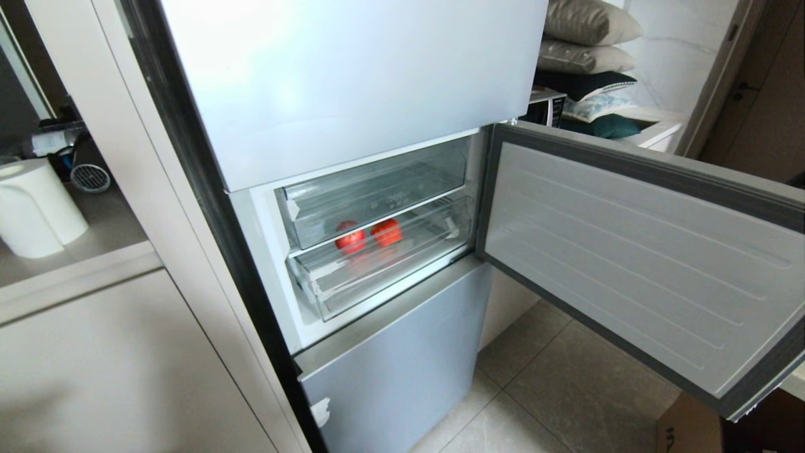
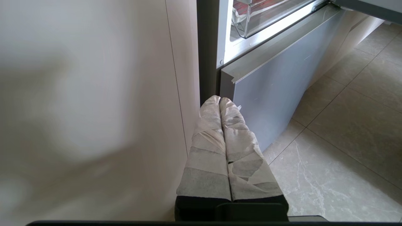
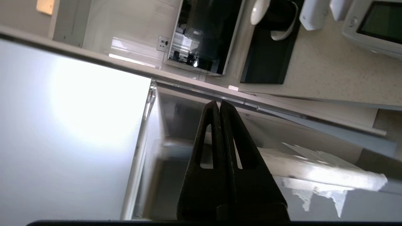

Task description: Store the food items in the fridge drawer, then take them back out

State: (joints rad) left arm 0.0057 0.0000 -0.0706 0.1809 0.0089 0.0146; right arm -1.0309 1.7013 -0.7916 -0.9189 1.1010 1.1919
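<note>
1. Surroundings, head view: middle fridge door (image 1: 635, 264) swung wide open to the right, ribbed inner liner facing the camera. Upper door front (image 1: 352, 75) closed above the compartment; lower door front (image 1: 402, 365) closed below it.
2. White paper towel roll on a counter far left. Stacked cushions (image 1: 588, 38) behind the open door. Cardboard box (image 1: 688, 428) on the tiled floor at lower right.
3. Upper clear drawer (image 1: 371, 192) sits directly over the fridge drawer (image 1: 383, 264) and overhangs its rear part, so the fruit are seen through clear plastic.
4. Fridge drawer: clear plastic, thick front lip, lower of the two.
5. Contents: smooth red fruit (image 1: 350, 239) on the left, orange-red fruit (image 1: 387, 232) just beside it on the right; touching or not, cannot tell.
6. Left gripper (image 2: 220, 100): tape-wrapped fingers pressed together, holding nothing, low beside the cabinet panel (image 2: 94, 110) near the lower door corner.
7. Right gripper (image 3: 217, 103): dark fingers closed tip to tip, empty, pointing toward the fridge's upper edge with a countertop (image 3: 329, 69) beyond. Neither arm appears in the head view.
</note>
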